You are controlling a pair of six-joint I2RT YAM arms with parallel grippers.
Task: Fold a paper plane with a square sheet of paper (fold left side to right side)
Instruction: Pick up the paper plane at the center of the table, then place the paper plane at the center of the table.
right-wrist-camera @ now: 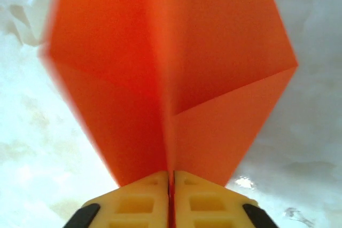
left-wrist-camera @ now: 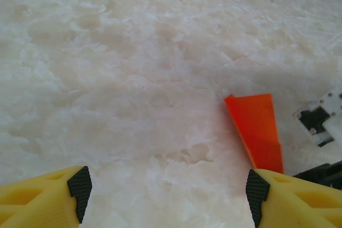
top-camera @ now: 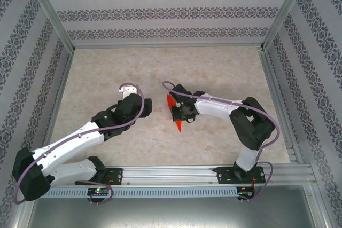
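Your right claw (right-wrist-camera: pixel 171 182) is clamped tight on the centre crease of the orange paper plane (right-wrist-camera: pixel 160 68), wings spreading to either side, near the middle of the marbled surface (top-camera: pixel 214 68). Your left claw (left-wrist-camera: pixel 168 188) hangs empty, jaws spread wide, just left of it.

One paper plane (top-camera: pixel 179 123), bright orange, is the single paper item on the counter (top-camera: pixel 214 68), near its centre. There are two arms: the left arm (top-camera: pixel 75 145) is bolted at 7 o'clock of the overhead view and the right arm (top-camera: pixel 219 105) at 5 o'clock. There are two grippers, one per arm: the left gripper (left-wrist-camera: pixel 168 188) and the right gripper (right-wrist-camera: pixel 171 185). Each carries two yellow fingers (left-wrist-camera: pixel 288 201), four in all. Two purple cables (top-camera: pixel 277 132) run one along each arm. Three patterned walls (top-camera: pixel 160 14) stand at 9, 12 and 3 o'clock.
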